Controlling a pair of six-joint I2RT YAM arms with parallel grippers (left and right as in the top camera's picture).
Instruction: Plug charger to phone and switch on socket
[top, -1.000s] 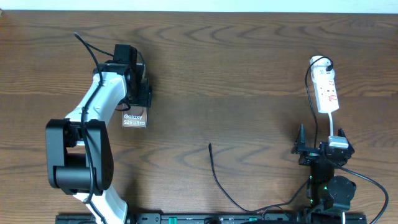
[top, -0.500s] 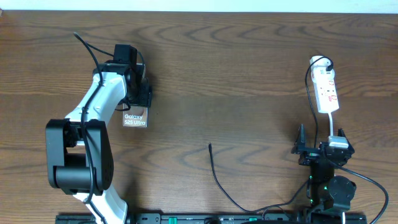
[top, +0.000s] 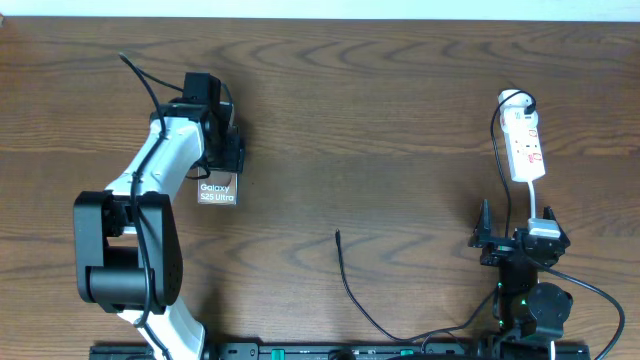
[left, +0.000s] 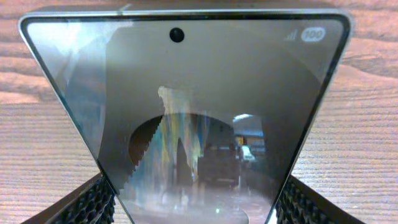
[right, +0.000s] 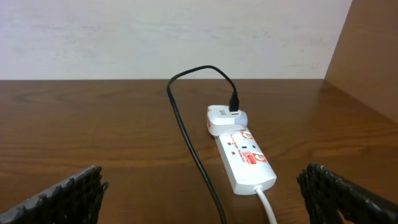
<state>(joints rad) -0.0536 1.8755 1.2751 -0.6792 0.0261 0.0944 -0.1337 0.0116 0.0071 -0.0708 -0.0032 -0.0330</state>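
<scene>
Holding the phone (left: 186, 74) by its sides in the left claw (left: 198, 208), I see the charger (top: 345, 275) tip lying loose between the arms. It points away from me, well left of the wide-open right claw (top: 516, 222), which I judge should fetch it.

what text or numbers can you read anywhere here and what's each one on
"Galaxy S25 Ultra": white lettering on the phone, overhead view.
"100": top corner of the phone's screen, left wrist view.
Red print on the socket: too small to read.
</scene>
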